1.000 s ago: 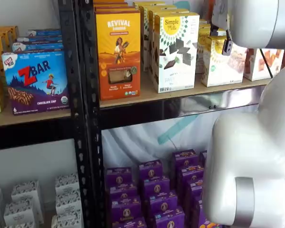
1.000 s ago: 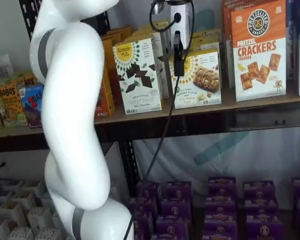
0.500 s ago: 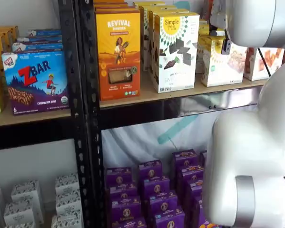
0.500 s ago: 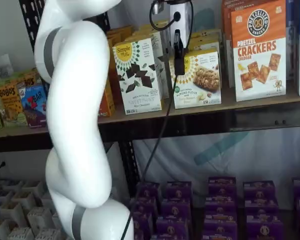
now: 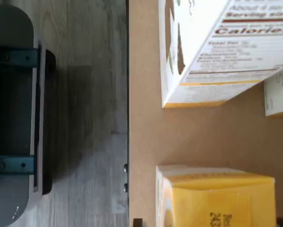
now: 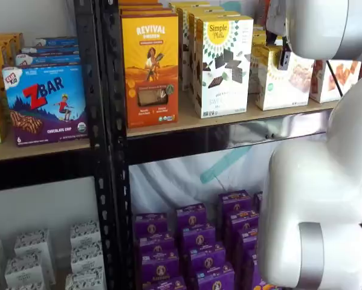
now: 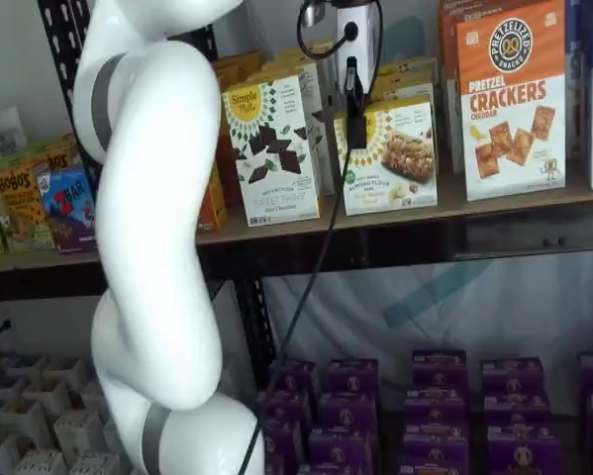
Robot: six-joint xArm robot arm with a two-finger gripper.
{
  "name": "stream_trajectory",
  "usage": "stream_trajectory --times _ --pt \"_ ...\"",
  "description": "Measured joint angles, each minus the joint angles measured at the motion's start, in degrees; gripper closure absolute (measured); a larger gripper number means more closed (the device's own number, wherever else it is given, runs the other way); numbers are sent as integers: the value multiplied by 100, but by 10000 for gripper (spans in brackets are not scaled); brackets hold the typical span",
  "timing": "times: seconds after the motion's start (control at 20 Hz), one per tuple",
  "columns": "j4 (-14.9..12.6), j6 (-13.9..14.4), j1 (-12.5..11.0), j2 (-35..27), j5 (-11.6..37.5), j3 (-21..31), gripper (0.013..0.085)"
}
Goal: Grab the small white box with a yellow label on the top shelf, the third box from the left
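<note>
The small white box, marked "Almond Flour", stood on the top shelf between the "Simple Mills" carton and the "Pretzel Crackers" box. The gripper hung at its upper corner; whether its fingers were spread could not be told.

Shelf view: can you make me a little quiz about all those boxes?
1. True or false: the small white box stands on the top shelf.
2. Which stands right beside it? A. a tall white box with dark chocolate pieces; B. a green box; C. a purple box.
3. What colour are the bottom boxes, far below that shelf?
Key: 1 true; 2 A; 3 purple.
</note>
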State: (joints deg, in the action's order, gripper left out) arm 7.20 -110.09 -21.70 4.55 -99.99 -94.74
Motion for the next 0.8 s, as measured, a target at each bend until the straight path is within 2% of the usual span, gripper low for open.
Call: stream_trajectory --times 0.25,0.35,0.5,0.55,0.8 --pt "-31 7 13 -18 -8 -27 370" --pt "-15 4 6 -13 1 -21 450" --pt "3 -1 -3 -10 -3 -21 490" --pt "2 -2 -4 -10 -9 -24 530" --pt "-28 -10 -5 -5 -21 -22 530"
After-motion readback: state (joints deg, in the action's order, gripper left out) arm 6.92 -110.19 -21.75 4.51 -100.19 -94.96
